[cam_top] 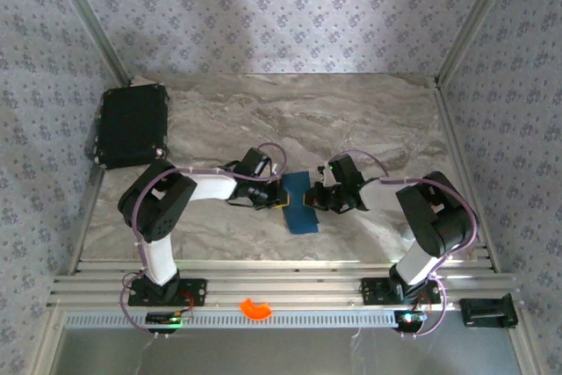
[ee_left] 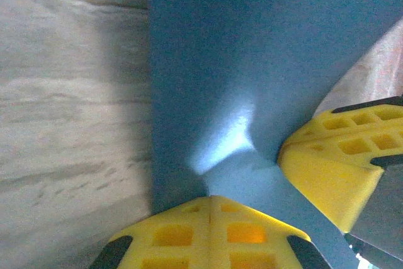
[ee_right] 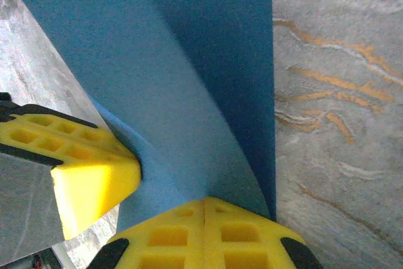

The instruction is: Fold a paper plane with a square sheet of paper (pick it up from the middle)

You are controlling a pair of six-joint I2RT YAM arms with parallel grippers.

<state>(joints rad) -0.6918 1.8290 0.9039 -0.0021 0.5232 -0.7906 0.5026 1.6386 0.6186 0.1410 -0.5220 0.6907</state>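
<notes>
The dark blue sheet of paper (cam_top: 301, 215) sits in the middle of the marbled surface (cam_top: 351, 120), between the two arms, with part of it lifted and curling off the stone. The left hand (ee_left: 211, 209) is clenched, its yellow pads pressed flat together at the sheet's near edge. The right hand (ee_right: 204, 209) is clenched the same way on the opposite side. Both seem to be pinching the sheet, though it is so thin that we cannot quite see it between the pads. From each wrist camera we see the other hand's yellow finger close by, so the two grips are near each other around the middle of the sheet.

We judge the sheet to be very light, limp and easy to crease. It bows and puckers where it is pinched (there is a pale, shiny dent near the left hand's pads). It would likely slide on the smooth stone and tear if the hands pulled apart. The best hold is probably a shallow pinch near the centre line, so that the halves hang evenly.

We can read no writing, brand or label on the sheet, the black case (cam_top: 132, 126) at the far left or the orange piece (cam_top: 255, 308) on the rail.
</notes>
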